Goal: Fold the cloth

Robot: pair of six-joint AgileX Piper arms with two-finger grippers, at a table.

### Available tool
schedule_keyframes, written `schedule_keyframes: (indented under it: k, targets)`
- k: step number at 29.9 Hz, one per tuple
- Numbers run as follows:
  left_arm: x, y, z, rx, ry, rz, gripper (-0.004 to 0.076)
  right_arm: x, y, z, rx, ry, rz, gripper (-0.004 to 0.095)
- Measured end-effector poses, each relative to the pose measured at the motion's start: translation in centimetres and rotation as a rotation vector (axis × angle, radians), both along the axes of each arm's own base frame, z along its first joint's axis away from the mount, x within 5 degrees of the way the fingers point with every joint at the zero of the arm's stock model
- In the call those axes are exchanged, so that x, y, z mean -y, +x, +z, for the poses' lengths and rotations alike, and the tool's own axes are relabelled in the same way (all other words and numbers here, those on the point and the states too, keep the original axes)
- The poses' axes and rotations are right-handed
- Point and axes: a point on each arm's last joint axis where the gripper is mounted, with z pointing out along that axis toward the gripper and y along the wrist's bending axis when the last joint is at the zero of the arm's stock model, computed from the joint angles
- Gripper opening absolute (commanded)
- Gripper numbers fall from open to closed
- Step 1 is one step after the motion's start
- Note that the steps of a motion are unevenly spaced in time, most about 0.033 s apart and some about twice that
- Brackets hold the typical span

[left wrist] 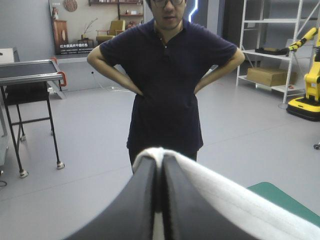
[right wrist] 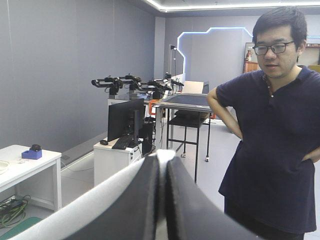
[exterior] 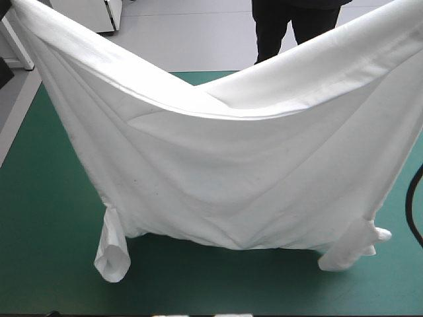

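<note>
T-shirt (exterior: 225,178) hangs spread wide above the table (exterior: 39,198), held up by two corners, one over the table's left side and one over its right. Its top edge sags in a deep curve toward the table's middle, and a doubled layer shows along that dip. Both short sleeves dangle from its lower corners toward the table's near edge: one sleeve (exterior: 112,254) on the left side, the other (exterior: 353,247) on the right. I cannot tell whether they touch the teal-green cover. My left gripper (left wrist: 160,161) is clenched on the T-shirt. Its black fingers (left wrist: 140,200) are pressed together, with a white hem wrapped over their tips and running off to one side. My right gripper (right wrist: 162,157) grips the same way, with cloth pinched between its fingers (right wrist: 190,210).
</note>
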Motion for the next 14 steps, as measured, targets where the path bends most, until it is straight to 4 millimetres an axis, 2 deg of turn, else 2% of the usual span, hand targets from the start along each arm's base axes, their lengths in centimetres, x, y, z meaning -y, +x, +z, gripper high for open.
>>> schedule_keyframes:
  k: [4, 7, 10, 14]
  targets:
    - [0.1, 0.4, 0.1, 0.023, 0.021, 0.012, -0.0022, -0.1, 0.5, 0.0, -0.009, 0.001, 0.003, 0.0006]
    - [0.6, 2.5, -0.1, 0.018, 0.047, 0.073, -0.0022, -0.1, 2.4, -0.2, -0.043, -0.002, -0.013, 0.0006]
    - [1.7, 6.4, -0.5, 0.028, 0.087, 0.167, -0.0022, -0.3, 7.0, -0.8, -0.113, -0.005, -0.022, 0.0006]
    - [4.1, 12.7, -1.6, 0.083, 0.129, 0.262, -0.0022, -0.8, 15.9, -2.3, -0.175, -0.002, -0.034, 0.0006]
